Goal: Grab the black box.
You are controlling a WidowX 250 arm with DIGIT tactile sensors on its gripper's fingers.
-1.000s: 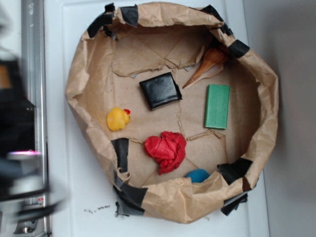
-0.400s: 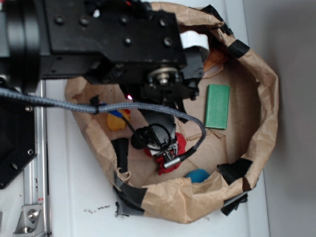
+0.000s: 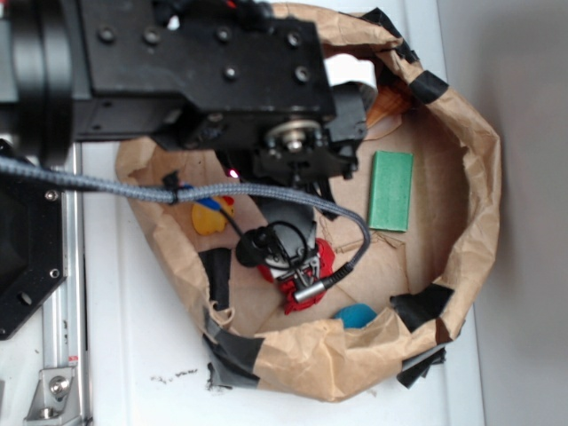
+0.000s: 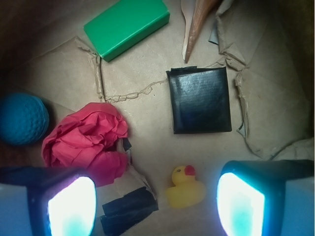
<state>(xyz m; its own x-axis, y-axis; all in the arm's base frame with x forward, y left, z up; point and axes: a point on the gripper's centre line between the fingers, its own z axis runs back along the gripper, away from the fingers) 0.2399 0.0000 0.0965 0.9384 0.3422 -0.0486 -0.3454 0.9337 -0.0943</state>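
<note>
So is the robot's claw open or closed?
Open: the gripper has its fingers far apart, empty, above the black box.

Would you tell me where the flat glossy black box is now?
Wrist view, right of centre: the flat glossy black box lies above the yellow duck, below the brown cone.

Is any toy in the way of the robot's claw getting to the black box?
Nothing covers the black box. The open gripper hangs above the box, and the yellow rubber duck sits clear of it. The red crumpled paper lies off to one side.
</note>
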